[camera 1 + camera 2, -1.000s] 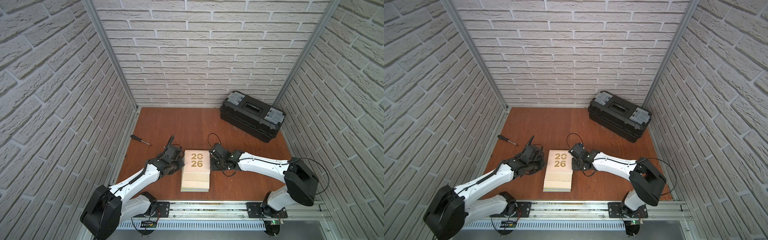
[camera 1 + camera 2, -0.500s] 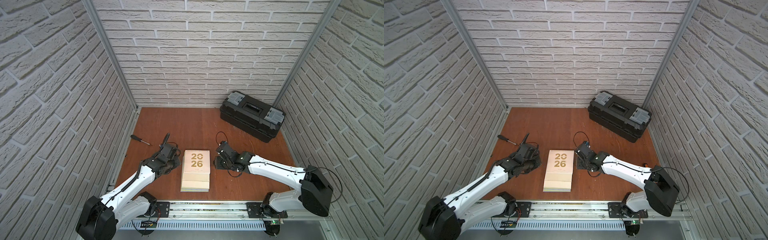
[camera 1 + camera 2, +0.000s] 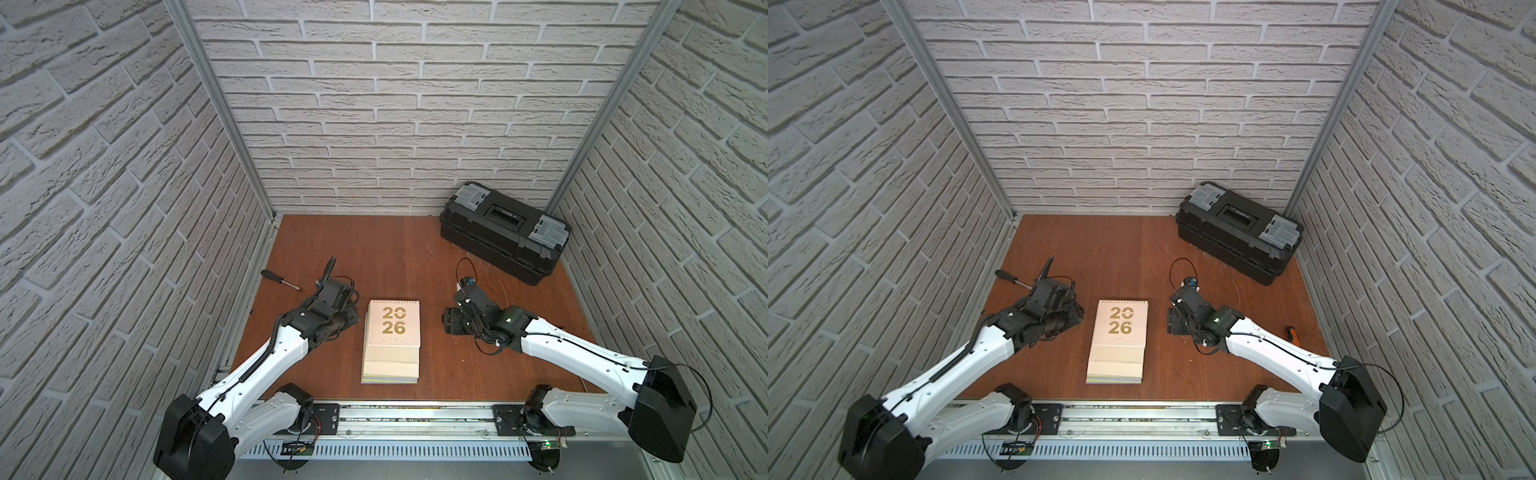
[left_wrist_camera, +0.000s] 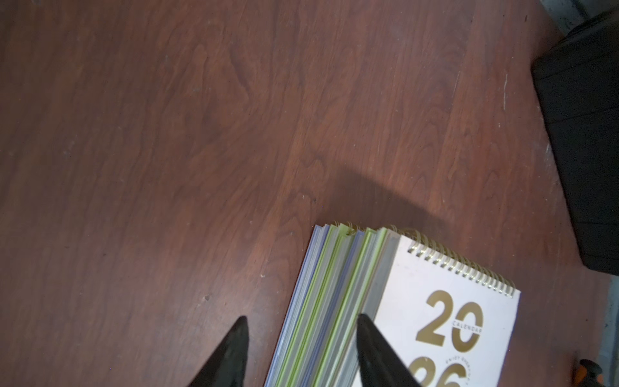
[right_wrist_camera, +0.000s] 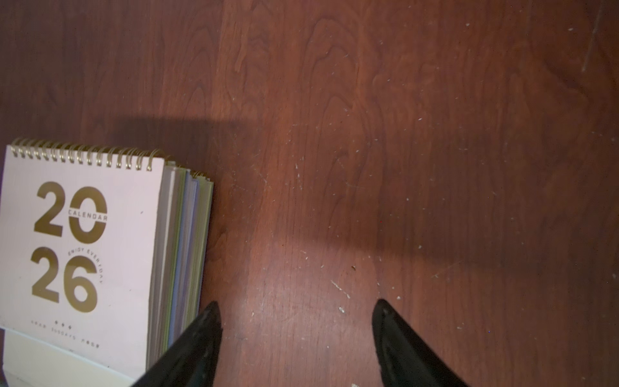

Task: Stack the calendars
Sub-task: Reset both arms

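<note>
Saw calendars piled in one stack at the table's front middle, cream cover on top (green and lavender edges below). Found left jaws parted and empty, just left of the stack. Found right jaws parted wider over bare wood, right of it. Noted toolbox back right and screwdriver far left, both well clear.

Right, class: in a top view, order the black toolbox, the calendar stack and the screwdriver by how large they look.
Largest: black toolbox
Next: calendar stack
Smallest: screwdriver, clearly
</note>
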